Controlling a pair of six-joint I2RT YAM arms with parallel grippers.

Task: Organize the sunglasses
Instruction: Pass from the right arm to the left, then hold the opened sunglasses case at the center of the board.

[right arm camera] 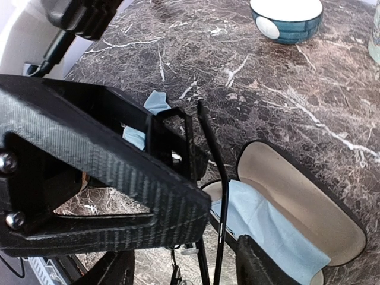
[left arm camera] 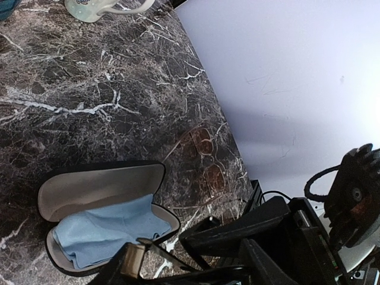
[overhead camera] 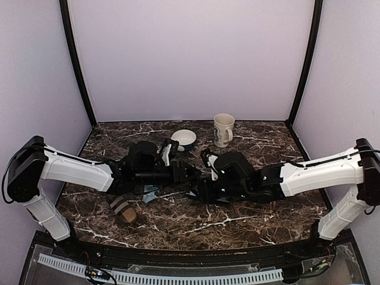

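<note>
right pincer (right arm camera: 224, 234) astride sunglasses (right arm camera: 212, 148) (mostly hidden)

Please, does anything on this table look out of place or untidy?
Yes. A crumpled blue cloth lies loose on the left half of the table, outside any case. It looks odd because the open case already holds a second cloth.

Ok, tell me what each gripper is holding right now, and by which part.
The left gripper seems to hold the sunglasses near the frame front; the exact spot is hidden. The right gripper stands open, holding nothing.
</note>
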